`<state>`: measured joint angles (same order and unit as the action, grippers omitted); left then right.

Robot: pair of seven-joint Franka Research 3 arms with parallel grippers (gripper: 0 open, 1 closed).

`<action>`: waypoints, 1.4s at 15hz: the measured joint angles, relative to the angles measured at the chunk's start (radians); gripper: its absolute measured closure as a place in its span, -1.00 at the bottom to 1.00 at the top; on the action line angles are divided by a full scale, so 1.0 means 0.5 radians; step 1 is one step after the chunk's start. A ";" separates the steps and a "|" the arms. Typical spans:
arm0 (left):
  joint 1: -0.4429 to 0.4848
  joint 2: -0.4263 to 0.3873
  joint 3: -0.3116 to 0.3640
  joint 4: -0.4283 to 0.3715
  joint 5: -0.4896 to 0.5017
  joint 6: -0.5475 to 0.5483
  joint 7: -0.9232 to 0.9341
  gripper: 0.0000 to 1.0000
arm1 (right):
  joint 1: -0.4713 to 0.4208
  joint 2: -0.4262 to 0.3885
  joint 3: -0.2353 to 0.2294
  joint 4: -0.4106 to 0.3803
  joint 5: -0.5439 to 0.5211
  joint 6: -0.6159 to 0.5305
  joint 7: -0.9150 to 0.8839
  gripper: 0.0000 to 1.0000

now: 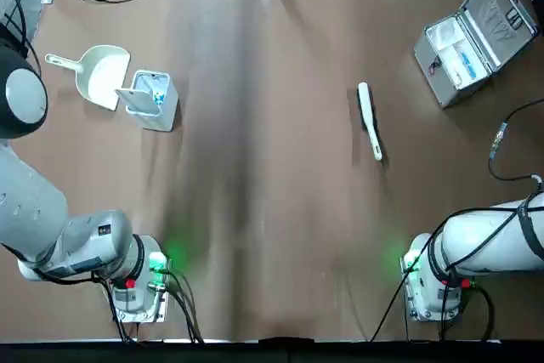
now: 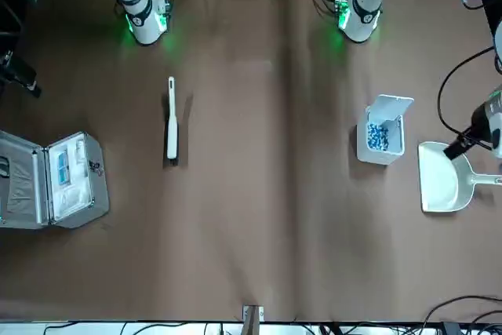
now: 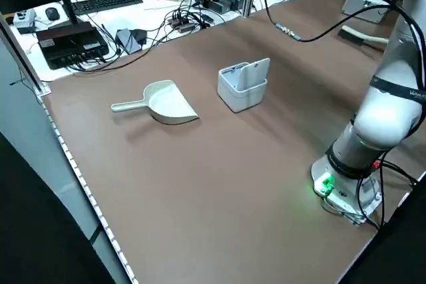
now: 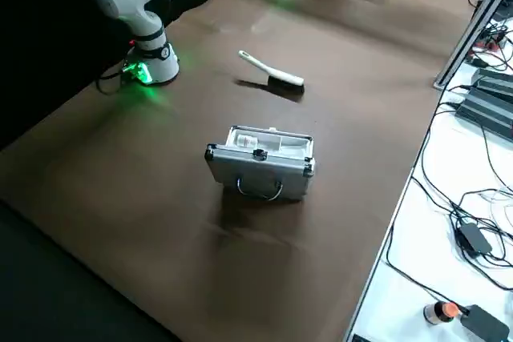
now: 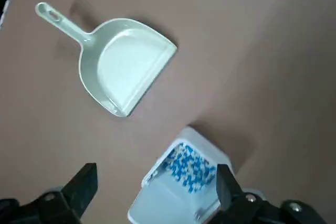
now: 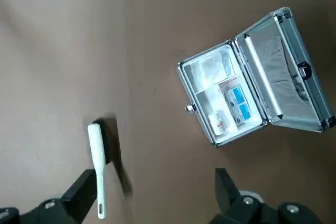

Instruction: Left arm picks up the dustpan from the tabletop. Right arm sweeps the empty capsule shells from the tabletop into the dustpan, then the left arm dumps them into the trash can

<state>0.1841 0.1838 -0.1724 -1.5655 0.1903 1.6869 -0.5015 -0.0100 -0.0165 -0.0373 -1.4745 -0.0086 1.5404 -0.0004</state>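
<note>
currently both end effectors, left [image 5: 157, 195] and right [image 6: 152, 195], open, above tabletop [image 1: 280, 167]; no readable labels visible.

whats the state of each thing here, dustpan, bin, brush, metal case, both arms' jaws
dustpan: flat on the tabletop, ungripped
bin: upright, lid open, blue and white capsule shells inside
brush: lying on the tabletop, ungripped
metal case: lid open, items inside
left jaws: open, empty
right jaws: open, empty
</note>
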 joint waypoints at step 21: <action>-0.194 -0.227 -0.067 0.208 -0.148 -0.355 0.890 -1.00 | 0.000 0.000 0.000 0.000 -0.001 -0.003 -0.001 -0.97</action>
<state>0.0869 0.0701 -0.2061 -1.4617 0.1161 1.5097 -0.0565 -0.0100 -0.0165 -0.0372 -1.4745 -0.0091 1.5390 -0.0009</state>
